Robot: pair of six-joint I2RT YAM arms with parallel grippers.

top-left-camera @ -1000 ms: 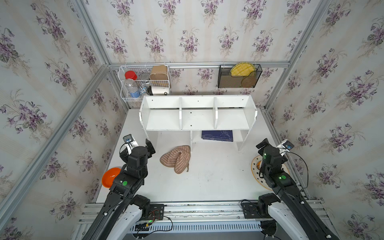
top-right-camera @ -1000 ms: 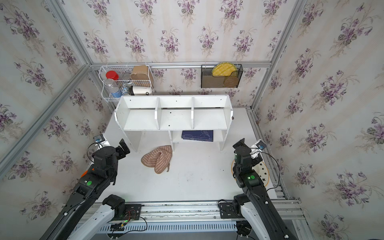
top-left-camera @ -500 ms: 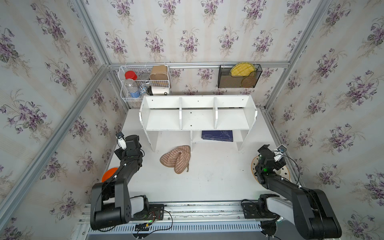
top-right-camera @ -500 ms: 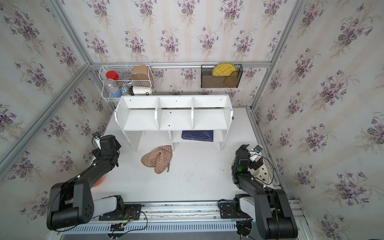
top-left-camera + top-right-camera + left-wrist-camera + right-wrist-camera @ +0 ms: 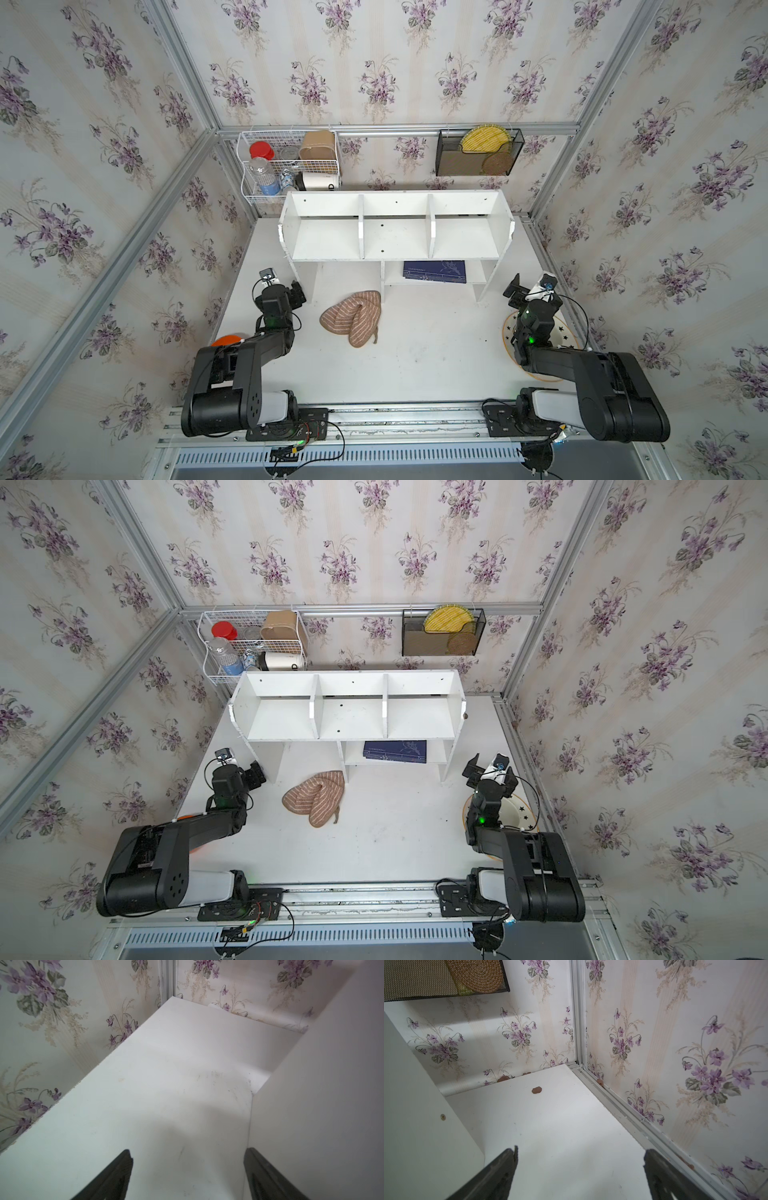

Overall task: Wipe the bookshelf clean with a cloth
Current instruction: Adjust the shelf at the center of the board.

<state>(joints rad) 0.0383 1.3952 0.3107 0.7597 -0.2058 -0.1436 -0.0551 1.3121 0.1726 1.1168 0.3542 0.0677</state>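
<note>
Left arm (image 5: 272, 318), right arm (image 5: 536, 324) lower; cloth (image 5: 351, 318) unmoved.

A mock home corner built inside a robotics lab rig.
Floral wallpaper panels (image 5: 374, 62) sit in a bare aluminium frame (image 5: 395, 126); its corner post rises ahead of the right gripper's (image 5: 580, 1150) jaws, and the same wallpaper lies ahead of the left gripper's (image 5: 188, 1150) jaws. Household props share a white table (image 5: 415, 365): a white bookshelf (image 5: 395, 241) between and ahead of both pairs of jaws, a wire basket (image 5: 266, 134) of bottles and a black mesh rack (image 5: 453, 164) of woven mats on the wall beyond it, and a striped cloth (image 5: 351, 318) between the jaws, nearer the left pair. Behind the jaws, both arm bases stand on a metal rail (image 5: 415, 411) with exposed wiring (image 5: 324, 446).
</note>
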